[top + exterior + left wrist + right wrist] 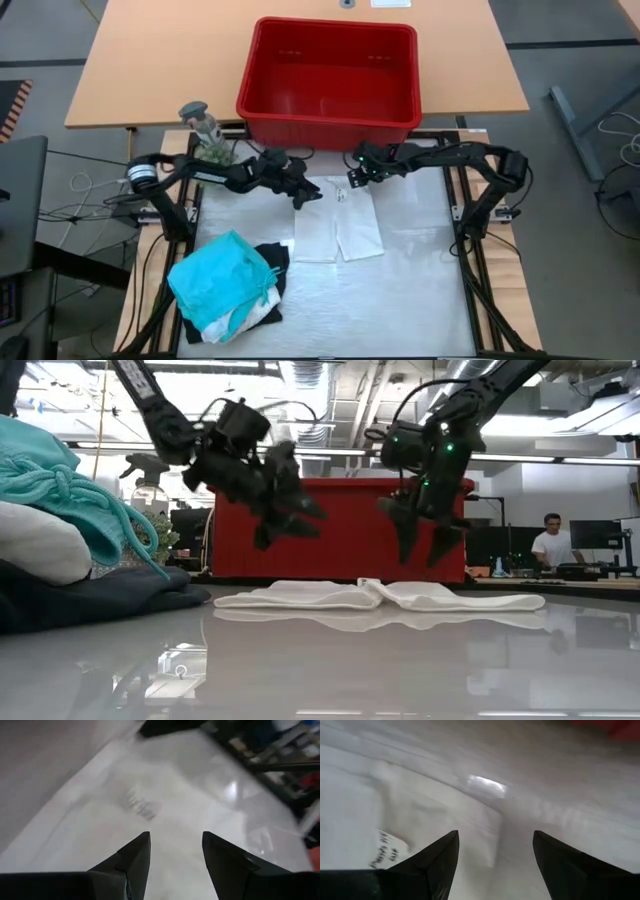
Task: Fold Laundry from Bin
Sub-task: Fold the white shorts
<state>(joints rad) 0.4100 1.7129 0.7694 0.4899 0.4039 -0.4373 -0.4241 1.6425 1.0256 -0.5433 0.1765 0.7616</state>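
A white garment [340, 222] lies flat on the table in front of the red bin [330, 70], which shows no cloth inside; it also shows in the low view [380, 596]. My left gripper [308, 192] hovers open above the garment's far left corner, clear of it [290, 525]. My right gripper [356, 177] hovers open above its far right part [422, 540], near a small label [385, 851]. A teal garment [222, 275] lies on top of black [272, 262] and white cloth at the near left.
A small green plant [215, 150] and a spray bottle [200, 118] stand at the far left beside the bin. The pile of garments fills the table's near left corner. A person [548, 540] sits in the room beyond the table.
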